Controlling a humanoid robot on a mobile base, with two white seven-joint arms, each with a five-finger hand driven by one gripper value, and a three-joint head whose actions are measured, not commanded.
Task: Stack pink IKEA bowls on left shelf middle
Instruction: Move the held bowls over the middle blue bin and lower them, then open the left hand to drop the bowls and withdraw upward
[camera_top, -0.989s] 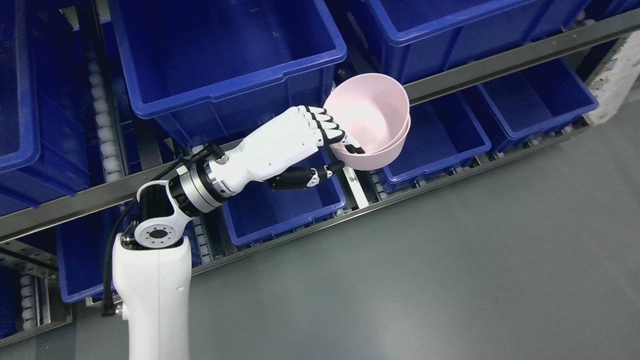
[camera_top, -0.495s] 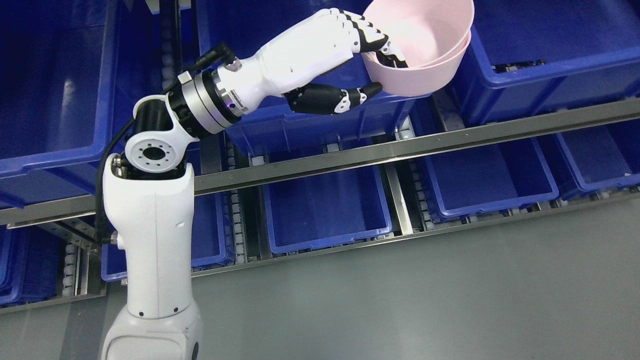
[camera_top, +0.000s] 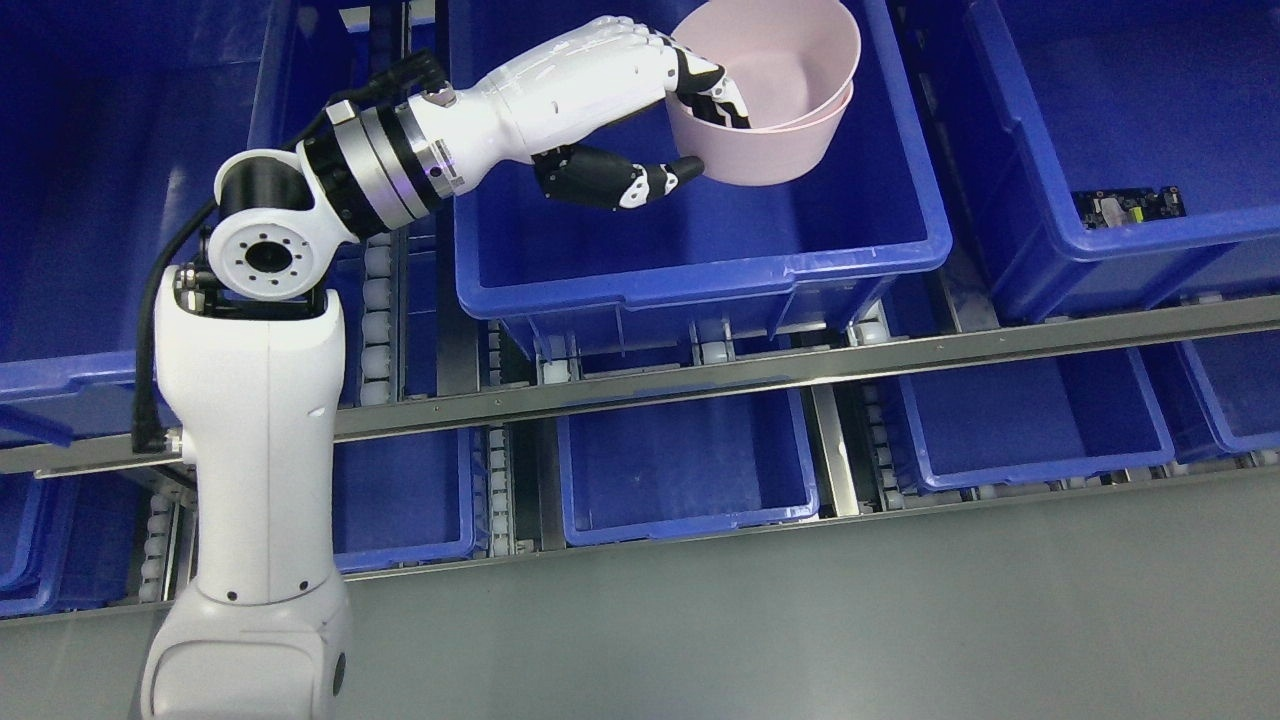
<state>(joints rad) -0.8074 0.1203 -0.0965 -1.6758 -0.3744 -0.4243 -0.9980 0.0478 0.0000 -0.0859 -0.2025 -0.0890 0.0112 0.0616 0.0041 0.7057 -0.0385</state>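
At the top centre, the left hand (camera_top: 640, 100) pinches the near rim of two nested pink bowls (camera_top: 775, 95) — fingers (camera_top: 712, 88) hooked inside, thumb under the outer wall — over the large blue bin (camera_top: 700, 270) on the upper shelf level.

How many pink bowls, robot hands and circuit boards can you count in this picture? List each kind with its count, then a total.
pink bowls: 2, nested, held over a blue bin
left hand: 1
circuit board: 1
Total: 4
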